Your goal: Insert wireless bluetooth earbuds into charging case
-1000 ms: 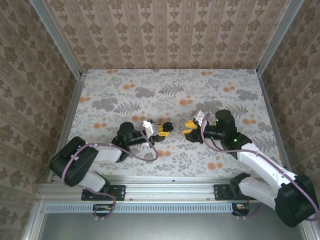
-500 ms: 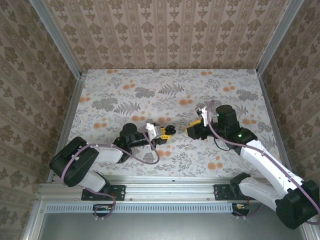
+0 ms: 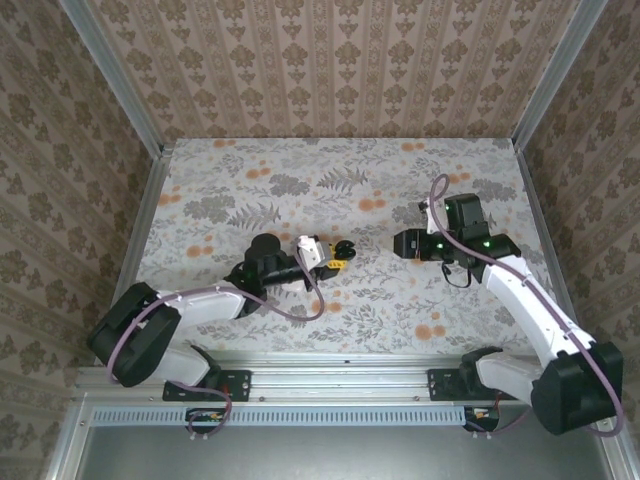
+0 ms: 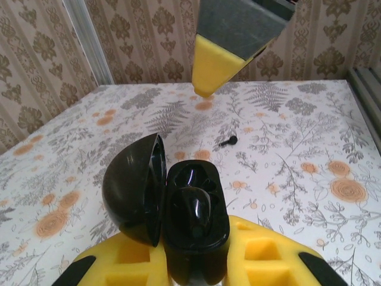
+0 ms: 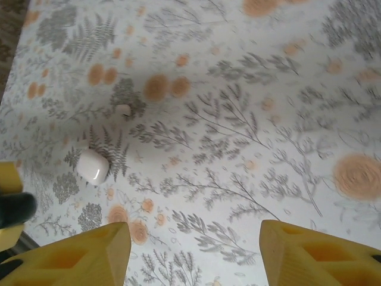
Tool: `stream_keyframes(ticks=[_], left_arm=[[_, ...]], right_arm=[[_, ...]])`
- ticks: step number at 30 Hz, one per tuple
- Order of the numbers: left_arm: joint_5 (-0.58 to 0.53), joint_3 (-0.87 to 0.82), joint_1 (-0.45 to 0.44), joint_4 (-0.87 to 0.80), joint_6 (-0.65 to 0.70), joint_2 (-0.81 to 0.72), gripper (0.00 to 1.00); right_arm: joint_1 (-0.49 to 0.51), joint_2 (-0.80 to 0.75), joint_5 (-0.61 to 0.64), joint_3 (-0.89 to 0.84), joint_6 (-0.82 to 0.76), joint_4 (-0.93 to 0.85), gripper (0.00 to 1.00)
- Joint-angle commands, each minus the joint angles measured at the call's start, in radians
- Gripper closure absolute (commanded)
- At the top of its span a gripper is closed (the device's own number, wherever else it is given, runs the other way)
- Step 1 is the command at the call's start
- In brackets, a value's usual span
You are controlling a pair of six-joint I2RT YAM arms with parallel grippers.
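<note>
**A:** What is the largest thing in view?

**B:** A floral-patterned table (image 3: pixel 250 170). Two arms reach onto it from six o'clock. The left arm (image 3: pixel 190 305) lies low, and the right arm (image 3: pixel 530 300) bends in from the five o'clock corner.

**A:** And the grippers?

**B:** From above, the left gripper (image 3: pixel 330 254) sits just below the table's middle. Its yellow fingers (image 4: pixel 262 256) are clamped on the charging case (image 4: pixel 169 208). The right gripper (image 5: pixel 193 238) has its jaws spread wide, with nothing between them. From above it hangs at the left one's three o'clock, well apart.

**A:** Describe the case.

**B:** It is a glossy black clamshell. In the left wrist view its lid is swung open toward nine o'clock. A rounded black shape (image 4: pixel 196 211) lies in the base, but I cannot tell whether it is an earbud.

**A:** Anything smaller?

**B:** In the right wrist view, a white pebble-shaped object (image 5: pixel 94 165) lies on the table at nine o'clock. A smaller white piece (image 5: pixel 122 109) lies near its one o'clock. Smallest of all, a black earbud (image 4: pixel 228 141) lies loose on the table at the case's one o'clock, apart from it.
</note>
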Motion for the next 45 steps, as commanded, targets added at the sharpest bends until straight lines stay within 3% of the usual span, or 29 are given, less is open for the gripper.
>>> stream_keyframes(ticks=[1,7,14,26,37,45], left_arm=[[-0.008,0.036,-0.005,-0.059,0.039,-0.006,0.93],[-0.006,0.077,-0.003,-0.09,0.043,0.016,0.93],[-0.026,0.1,0.005,-0.086,0.021,0.034,0.93],[0.023,0.125,0.059,-0.059,-0.012,0.086,0.93],[0.01,0.134,0.093,-0.058,-0.038,0.122,0.93],[0.011,0.134,0.102,-0.066,-0.036,0.106,0.92]], right_arm=[[-0.097,0.051,-0.072,0.067,0.04,-0.125,0.39],[-0.257,0.149,-0.119,0.114,0.024,-0.236,0.42],[-0.358,0.327,0.042,0.173,0.048,-0.333,0.43],[-0.336,0.589,0.168,0.261,0.044,-0.277,0.51],[-0.292,0.738,0.133,0.328,0.039,-0.259,0.52],[-0.239,0.723,0.153,0.36,-0.003,-0.372,0.54]])
